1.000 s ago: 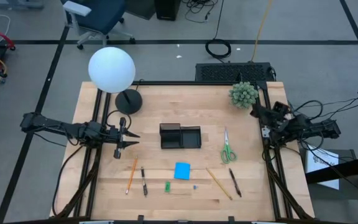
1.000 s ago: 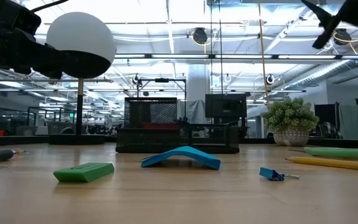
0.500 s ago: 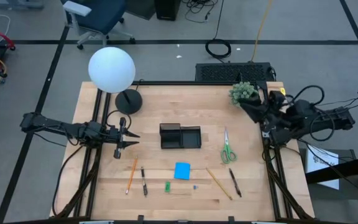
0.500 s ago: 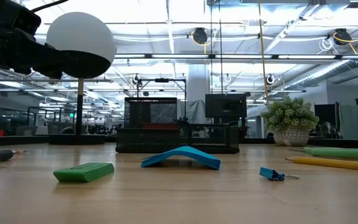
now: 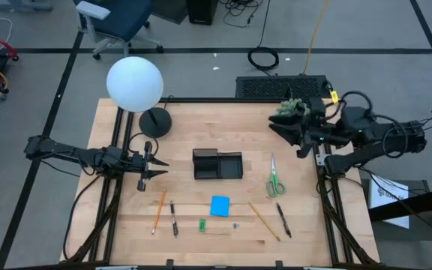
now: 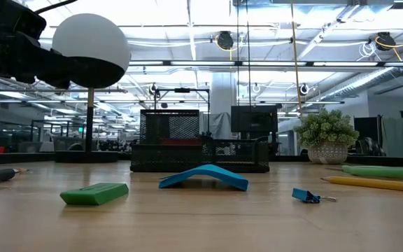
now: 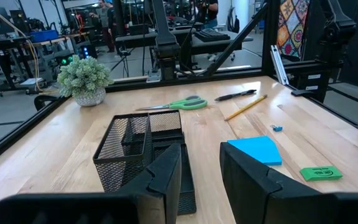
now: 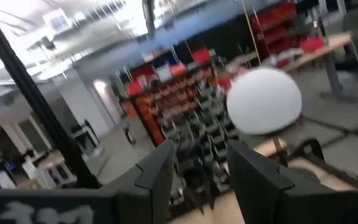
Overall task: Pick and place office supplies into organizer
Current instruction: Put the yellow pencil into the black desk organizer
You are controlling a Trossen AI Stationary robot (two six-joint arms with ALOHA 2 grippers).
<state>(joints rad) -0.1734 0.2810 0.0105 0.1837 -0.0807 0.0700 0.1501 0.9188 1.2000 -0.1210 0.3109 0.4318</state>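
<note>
Dark fingers of the right claw [image 5: 285, 129] stand slightly parted and hold nothing, raised over the table's [image 5: 126, 225] right rear beside the plant [image 5: 294, 109]. Left claw [image 5: 147, 174], parted and empty too, waits at the left side. Between them sits the black organizer [image 5: 217, 164]; green scissors [image 5: 274, 178] lie to its right, the blue note pad [image 5: 220, 205], pencils [image 5: 159, 211] and pens [image 5: 173, 218] in front.
</note>
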